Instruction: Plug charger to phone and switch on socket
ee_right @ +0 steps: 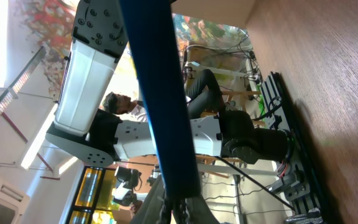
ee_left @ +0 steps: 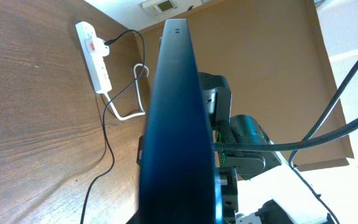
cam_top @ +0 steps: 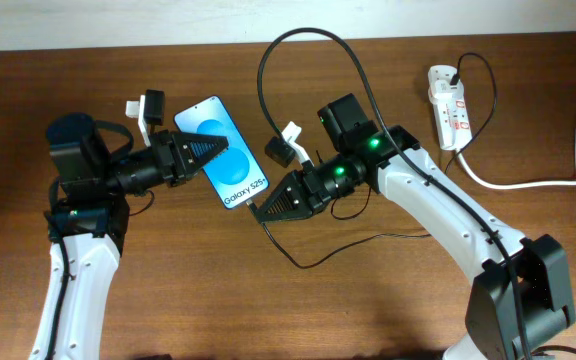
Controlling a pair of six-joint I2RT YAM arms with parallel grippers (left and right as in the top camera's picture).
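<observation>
surface: brown wood table (cam_top: 268, 320), socket (cam_top: 446, 105) on it | room — cluttered lab

Switches on the socket (cam_top: 449, 107) look too small to read; the phone (ee_left: 178, 124) is cropped below.

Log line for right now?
left gripper: shut on phone | right gripper: shut on charger at phone's bottom edge | socket: untouched

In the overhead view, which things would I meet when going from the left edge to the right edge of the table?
First the left arm → phone → right gripper → socket → white cord.
</observation>
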